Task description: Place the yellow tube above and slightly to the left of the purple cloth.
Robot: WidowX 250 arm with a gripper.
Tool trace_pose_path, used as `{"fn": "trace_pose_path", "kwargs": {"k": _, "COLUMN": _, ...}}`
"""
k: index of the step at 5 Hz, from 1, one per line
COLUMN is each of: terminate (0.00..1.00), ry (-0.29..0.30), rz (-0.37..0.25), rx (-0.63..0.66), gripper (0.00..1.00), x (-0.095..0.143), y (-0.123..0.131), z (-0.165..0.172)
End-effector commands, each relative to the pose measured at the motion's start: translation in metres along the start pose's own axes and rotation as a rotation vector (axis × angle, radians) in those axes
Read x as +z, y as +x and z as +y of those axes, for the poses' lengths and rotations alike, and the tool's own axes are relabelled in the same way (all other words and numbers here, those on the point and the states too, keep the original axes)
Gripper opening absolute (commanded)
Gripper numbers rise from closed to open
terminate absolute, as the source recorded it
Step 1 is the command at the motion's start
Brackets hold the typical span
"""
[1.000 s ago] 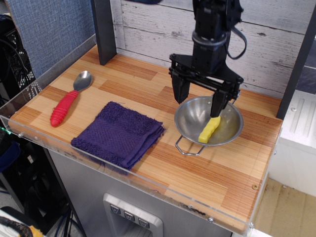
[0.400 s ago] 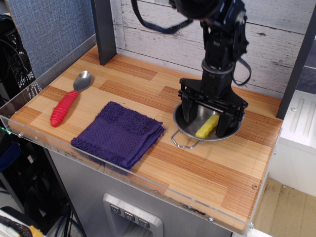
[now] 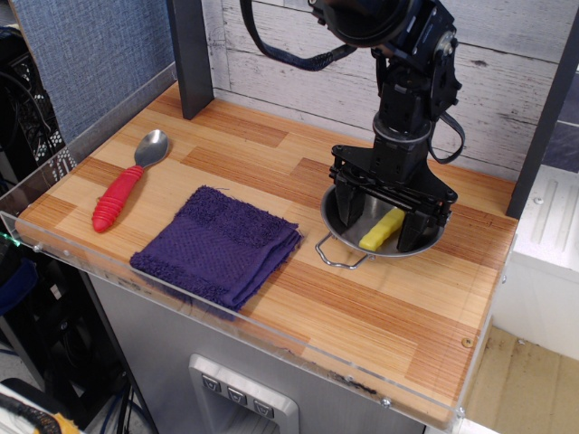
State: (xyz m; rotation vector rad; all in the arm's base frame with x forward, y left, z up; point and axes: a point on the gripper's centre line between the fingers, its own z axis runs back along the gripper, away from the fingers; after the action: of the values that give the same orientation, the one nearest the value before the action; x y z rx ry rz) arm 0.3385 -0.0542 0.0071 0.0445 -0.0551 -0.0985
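**Ana:** While the gripper (image 3: 379, 223) sits low in the metal bowl (image 3: 336, 214), look at its fingers: they stand apart, one dark finger (image 3: 347, 209) on the near-left side and the other toward the right rim, with clear space showing between them.

**Ben:** And the yellow tube (image 3: 381, 230)?

**Ana:** It lies on the floor of the bowl between the two fingers, slanting from lower left to upper right. Neither finger appears to press on it; whether the right one grazes it I cannot tell from this angle.

**Ben:** So which step is this?

**Ana:** I judge it to be the grasp itself. The jaws bracket the tube but have not closed on it, so nothing has been lifted.

**Ben:** What does the next move ask for?

**Ana:** Closing squarely across the tube's ribbed sides, then a straight lift high enough to clear the bowl's rim and its wire handle (image 3: 338, 255). A skewed pinch could roll the tube against the curved wall.

**Ben:** And after that?

**Ana:** A carry leftward across the wooden table (image 3: 271, 145) to the bare boards behind the purple cloth (image 3: 217, 245), a little toward its left corner. The red-handled spoon (image 3: 125, 185) lies farther left, well apart from that spot, so it should not interfere.
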Motion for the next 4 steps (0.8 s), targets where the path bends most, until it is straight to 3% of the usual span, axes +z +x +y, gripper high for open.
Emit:
{"fn": "trace_pose_path", "kwargs": {"k": 1, "terminate": 0.00, "ry": -0.020, "rz": -0.036, "rx": 0.001, "gripper": 0.00, "x": 0.034, "y": 0.001, "z": 0.002}}
{"fn": "trace_pose_path", "kwargs": {"k": 2, "terminate": 0.00, "ry": -0.095, "rz": -0.091, "rx": 0.036, "gripper": 0.00, "x": 0.078, "y": 0.013, "z": 0.017}}
{"fn": "trace_pose_path", "kwargs": {"k": 3, "terminate": 0.00, "ry": -0.158, "rz": -0.132, "rx": 0.103, "gripper": 0.00, "x": 0.118, "y": 0.030, "z": 0.055}}
{"fn": "trace_pose_path", "kwargs": {"k": 4, "terminate": 0.00, "ry": -0.091, "rz": -0.096, "rx": 0.171, "gripper": 0.00, "x": 0.143, "y": 0.040, "z": 0.105}}
